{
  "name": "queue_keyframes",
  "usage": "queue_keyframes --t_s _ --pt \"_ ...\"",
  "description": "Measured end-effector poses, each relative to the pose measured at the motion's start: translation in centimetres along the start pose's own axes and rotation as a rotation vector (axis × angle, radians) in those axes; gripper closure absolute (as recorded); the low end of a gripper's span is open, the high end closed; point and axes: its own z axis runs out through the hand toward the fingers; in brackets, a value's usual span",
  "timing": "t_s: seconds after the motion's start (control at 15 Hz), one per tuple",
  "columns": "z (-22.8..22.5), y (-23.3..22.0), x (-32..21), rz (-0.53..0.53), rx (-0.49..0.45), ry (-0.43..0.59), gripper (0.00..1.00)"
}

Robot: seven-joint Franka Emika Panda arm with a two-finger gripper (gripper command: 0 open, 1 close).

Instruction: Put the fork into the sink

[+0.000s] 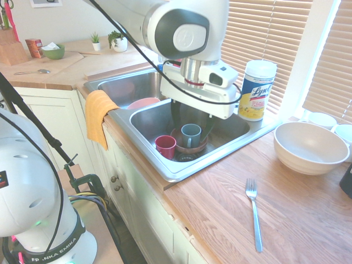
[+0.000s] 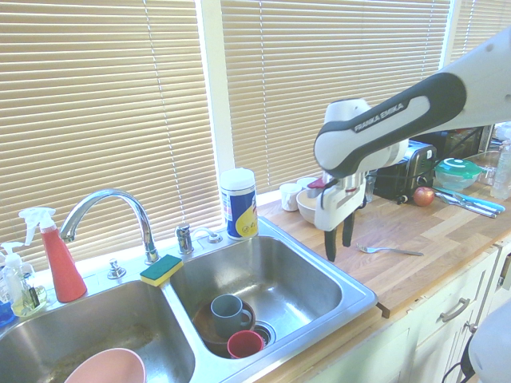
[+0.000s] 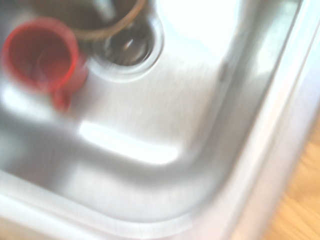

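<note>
One fork (image 1: 253, 213) lies flat on the table (image 1: 308, 220), well clear of the sink (image 1: 181, 169), likely awaiting pickup. The gripper (image 2: 338, 239) hangs empty over the sink's rim, fingers apart, pointing down.

The hand (image 2: 338, 241) hangs open over the sink's (image 2: 351, 281) edge. Below and behind it, a red cup (image 1: 165, 146), gray cup (image 1: 191, 135) and brown bowl (image 1: 181, 147) crowd the drain. Bare wooden counter (image 1: 231, 214) lies ahead toward the fork (image 1: 254, 212).

"Lysol" stands on the wipes canister (image 1: 256, 90); "FRANKA EMIKA" on the arm (image 2: 387, 116).
</note>
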Motion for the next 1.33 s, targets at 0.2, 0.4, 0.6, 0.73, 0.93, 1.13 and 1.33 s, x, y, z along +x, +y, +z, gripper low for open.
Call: queue_keyframes --t_s 0.2,0.4,0.6,0.73,0.93,1.13,1.33 --pt "-0.3 4.3 0.6 -0.177 -0.027 0.009 0.00" --pt "0.8 9.6 2.4 -0.195 -0.056 0.071 0.00" --pt "2.8 12.0 4.1 -0.162 -0.056 0.113 0.00" --pt "4.3 12.7 5.2 -0.148 -0.062 0.130 0.00" --pt "6.0 13.5 5.8 -0.131 -0.067 0.119 0.00" --pt "7.4 14.7 6.1 -0.107 -0.069 0.103 1.00" --pt "8.2 15.8 6.3 -0.104 -0.070 0.086 1.00"
